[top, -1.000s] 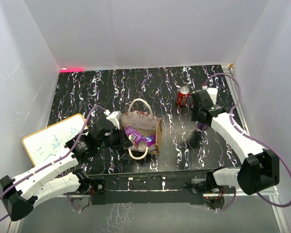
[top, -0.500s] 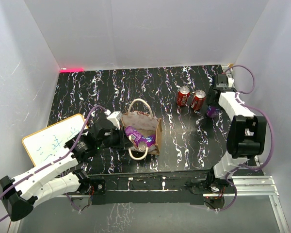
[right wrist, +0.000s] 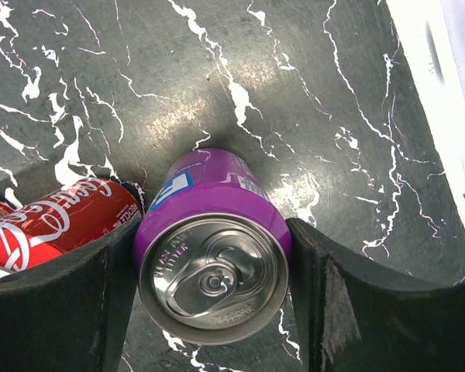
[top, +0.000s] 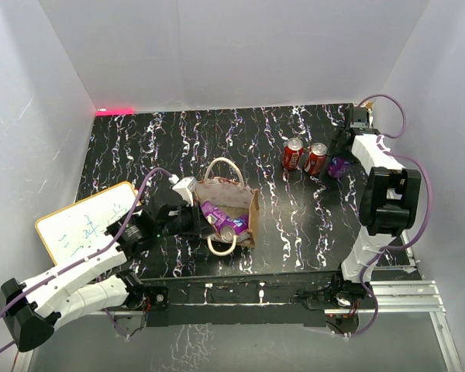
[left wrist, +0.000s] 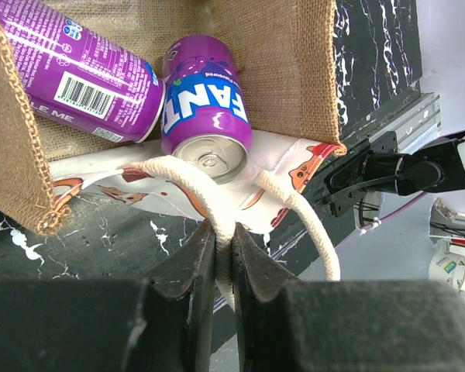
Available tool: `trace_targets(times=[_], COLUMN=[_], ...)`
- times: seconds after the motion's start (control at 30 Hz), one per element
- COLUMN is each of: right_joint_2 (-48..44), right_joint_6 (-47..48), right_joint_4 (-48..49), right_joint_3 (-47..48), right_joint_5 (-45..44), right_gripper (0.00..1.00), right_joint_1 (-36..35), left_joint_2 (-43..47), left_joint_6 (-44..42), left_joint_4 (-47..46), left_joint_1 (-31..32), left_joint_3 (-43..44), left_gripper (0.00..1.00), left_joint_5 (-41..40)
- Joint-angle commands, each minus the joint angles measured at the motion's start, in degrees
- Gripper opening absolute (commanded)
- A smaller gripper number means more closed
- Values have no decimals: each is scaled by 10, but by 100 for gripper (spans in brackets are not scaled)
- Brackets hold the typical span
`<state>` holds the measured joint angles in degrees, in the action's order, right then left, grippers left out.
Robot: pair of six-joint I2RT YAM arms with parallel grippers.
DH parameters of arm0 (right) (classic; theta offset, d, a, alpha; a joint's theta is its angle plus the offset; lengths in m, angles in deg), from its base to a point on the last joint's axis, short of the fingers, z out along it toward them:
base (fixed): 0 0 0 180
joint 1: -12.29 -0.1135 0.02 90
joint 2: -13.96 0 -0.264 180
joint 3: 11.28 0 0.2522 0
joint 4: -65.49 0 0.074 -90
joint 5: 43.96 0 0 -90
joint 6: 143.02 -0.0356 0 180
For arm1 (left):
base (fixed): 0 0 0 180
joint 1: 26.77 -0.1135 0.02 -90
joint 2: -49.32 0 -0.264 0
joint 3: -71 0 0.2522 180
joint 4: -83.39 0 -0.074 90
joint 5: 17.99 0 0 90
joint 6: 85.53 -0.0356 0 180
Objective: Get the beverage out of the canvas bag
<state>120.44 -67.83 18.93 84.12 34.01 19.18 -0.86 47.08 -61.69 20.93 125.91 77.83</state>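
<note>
We are pinching the cream rope handle of the boxy tan canvas bag with our left gripper, near the centre of the black marbled table. Two purple soda cans are lying inside it. Our right gripper is clamping a purple can at two o'clock, with red cans standing just beside it at nine.

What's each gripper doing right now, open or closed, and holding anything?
Left gripper: closed, pinching the white rope handle of the canvas bag.
Right gripper: closed on a purple can.
</note>
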Motion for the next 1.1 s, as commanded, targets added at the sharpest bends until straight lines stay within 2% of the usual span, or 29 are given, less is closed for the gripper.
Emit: trace_targets(times=[0.0,0.1,0.17,0.3,0.4,0.5,0.6,0.73,0.93,1.07], right_joint_2=[-8,-17,-28,-60,-125,-198,-282,-346,-412,-432], right_joint_6=[8,11,13,11,11,14,15,44,80,107], right_joint_4=[14,13,12,-2,-7,22,72,95,94,101], right_joint_3=[18,21,17,3,-23,-66,-111,-125,-149,-185], right_joint_5=[13,11,23,21,27,103,222,320,355,342], right_gripper=[77,94,100,99,99,100,100,100,100,99], right_joint_1=[3,4,5,5,4,-1,-32,-166,-370,-466], left_joint_2=[-3,-5,-5,3,18,53,77,78,79,72], left_joint_6=[-2,1,3,7,18,40,59,70,64,56], left_joint_4=[-5,-3,1,25,54,66,63,67,106,141], left_joint_1=[-2,-2,-2,-2,-2,-2,-2,-2,-2,-2], left_joint_3=[13,13,14,19,15,-7,-34,-45,-44,-32], left_gripper=[10,10,8,2,0,0,0,0,0,0], left_joint_5=[8,11,13,12,7,5,6,5,-12,-17])
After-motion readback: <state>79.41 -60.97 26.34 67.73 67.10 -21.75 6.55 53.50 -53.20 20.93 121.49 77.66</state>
